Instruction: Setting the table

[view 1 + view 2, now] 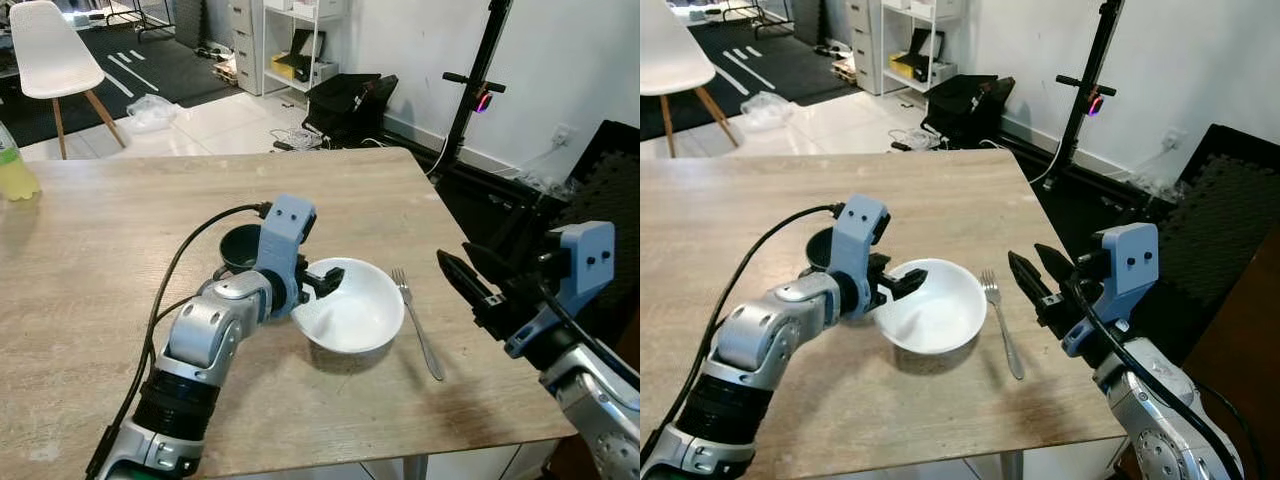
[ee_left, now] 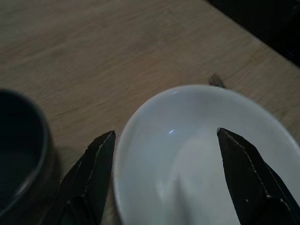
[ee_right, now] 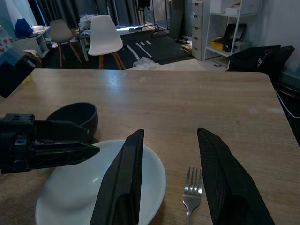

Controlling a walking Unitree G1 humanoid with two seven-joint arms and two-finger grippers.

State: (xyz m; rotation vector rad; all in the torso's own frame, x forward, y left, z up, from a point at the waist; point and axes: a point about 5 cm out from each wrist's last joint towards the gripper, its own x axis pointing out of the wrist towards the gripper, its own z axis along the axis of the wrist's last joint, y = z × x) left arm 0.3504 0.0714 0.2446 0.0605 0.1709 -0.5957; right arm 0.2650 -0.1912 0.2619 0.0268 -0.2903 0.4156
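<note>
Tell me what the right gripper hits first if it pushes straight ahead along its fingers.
Most likely nothing near: the right gripper, fingers open, points level across the table, over the fork, the white bowl to the fork's left. Its height is unclear.

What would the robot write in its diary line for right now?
left gripper: open, one finger inside white bowl, one outside rim | right gripper: open, inside table's right edge | fork: right of bowl | dark cup: behind-left of bowl

Left gripper [image 1: 322, 284] sits at the white bowl's [image 1: 352, 318] rim, dark cup [image 1: 238, 247] just behind; fork [image 1: 417, 322] lies right of the bowl. Right gripper [image 1: 465, 272] hovers open inside the table's right edge.
</note>
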